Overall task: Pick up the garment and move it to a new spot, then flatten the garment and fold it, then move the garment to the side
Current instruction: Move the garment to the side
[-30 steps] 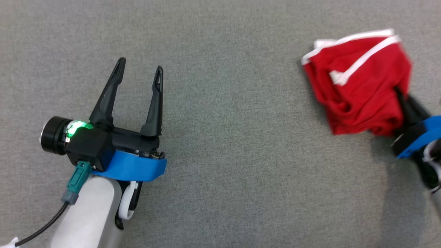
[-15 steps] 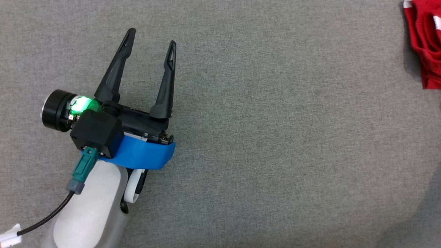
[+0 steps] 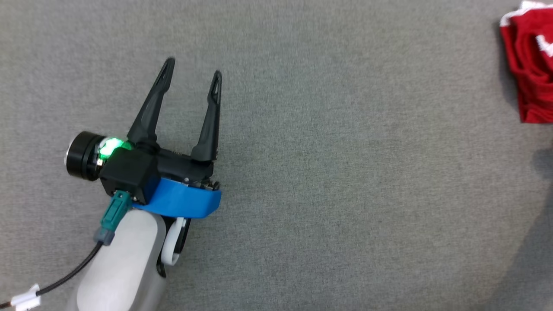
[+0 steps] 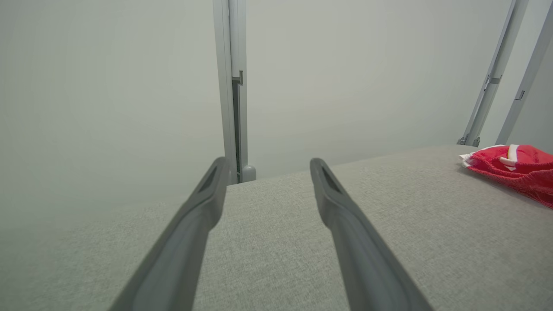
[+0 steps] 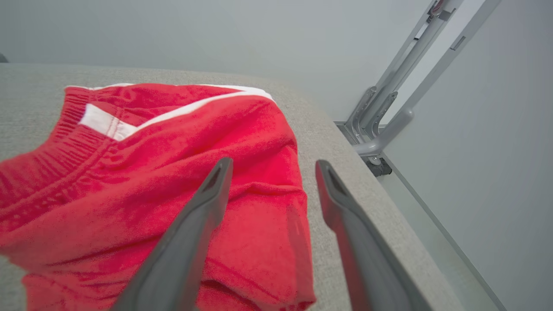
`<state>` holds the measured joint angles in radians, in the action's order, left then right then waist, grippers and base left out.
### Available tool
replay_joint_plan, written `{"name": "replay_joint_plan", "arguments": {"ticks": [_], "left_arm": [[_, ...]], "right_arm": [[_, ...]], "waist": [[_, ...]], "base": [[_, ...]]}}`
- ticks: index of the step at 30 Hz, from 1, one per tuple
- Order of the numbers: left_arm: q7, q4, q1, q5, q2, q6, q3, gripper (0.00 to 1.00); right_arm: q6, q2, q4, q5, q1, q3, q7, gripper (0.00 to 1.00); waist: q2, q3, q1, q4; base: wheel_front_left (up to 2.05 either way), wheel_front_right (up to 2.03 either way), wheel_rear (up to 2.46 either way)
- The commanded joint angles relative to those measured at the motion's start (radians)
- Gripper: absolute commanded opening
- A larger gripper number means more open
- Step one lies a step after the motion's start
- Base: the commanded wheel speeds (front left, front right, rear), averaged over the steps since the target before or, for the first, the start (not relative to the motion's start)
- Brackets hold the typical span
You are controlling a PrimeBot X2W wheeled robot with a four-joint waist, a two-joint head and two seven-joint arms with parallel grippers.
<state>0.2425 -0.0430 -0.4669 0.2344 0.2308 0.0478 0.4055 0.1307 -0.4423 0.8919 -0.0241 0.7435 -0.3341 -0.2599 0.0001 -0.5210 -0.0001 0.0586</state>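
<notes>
The garment (image 3: 531, 65) is red cloth with white trim, bunched at the far right edge of the head view on the grey table (image 3: 345, 172). In the right wrist view the garment (image 5: 142, 181) lies on the table near its right edge, and my right gripper (image 5: 272, 166) stands open just above it, nothing between its fingers. My left gripper (image 3: 193, 69) is open over bare table at the left, far from the cloth. From the left wrist, the left gripper (image 4: 268, 166) is open and the garment (image 4: 514, 168) lies off to the right.
The table's far edge meets a pale wall with a metal post (image 4: 233, 86). Metal frame legs (image 5: 389, 103) stand past the table's right edge, close to the garment. Wide bare grey cloth lies between the left gripper and the garment.
The right gripper has let go of the garment and its jaws have opened. The garment went from held at the right of the head view to lying at the far right edge. The left gripper stays open.
</notes>
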Motion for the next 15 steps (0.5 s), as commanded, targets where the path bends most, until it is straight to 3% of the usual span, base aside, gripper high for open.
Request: {"name": "replay_joint_plan", "arguments": {"ticks": [1,5,9,15], "left_arm": [[0.007,-0.006,0.017,0.007,0.002,0.007,-0.007,1.00],[0.011,-0.024,0.080,0.032,0.005,0.026,-0.026,1.00],[0.007,-0.033,0.145,0.051,0.012,0.044,-0.038,1.00],[0.001,-0.034,0.232,0.086,0.018,0.073,-0.062,1.00]], "right_arm": [[0.000,0.041,-0.060,0.019,-0.046,-0.029,-0.006,1.00],[0.000,0.181,-0.256,0.040,-0.196,-0.075,-0.006,1.00],[0.000,0.296,-0.419,0.009,-0.334,-0.026,-0.006,1.00],[0.000,0.369,-0.610,-0.045,-0.504,0.109,-0.004,1.00]], "waist": [[-0.0001,0.032,0.0001,0.017],[-0.0001,0.105,0.0001,0.024],[-0.0001,0.173,0.0001,0.026],[-0.0001,0.257,0.0001,0.003]], "base": [[0.00,0.00,0.00],[0.00,0.00,0.00],[0.00,0.00,0.00],[0.00,0.00,0.00]]}}
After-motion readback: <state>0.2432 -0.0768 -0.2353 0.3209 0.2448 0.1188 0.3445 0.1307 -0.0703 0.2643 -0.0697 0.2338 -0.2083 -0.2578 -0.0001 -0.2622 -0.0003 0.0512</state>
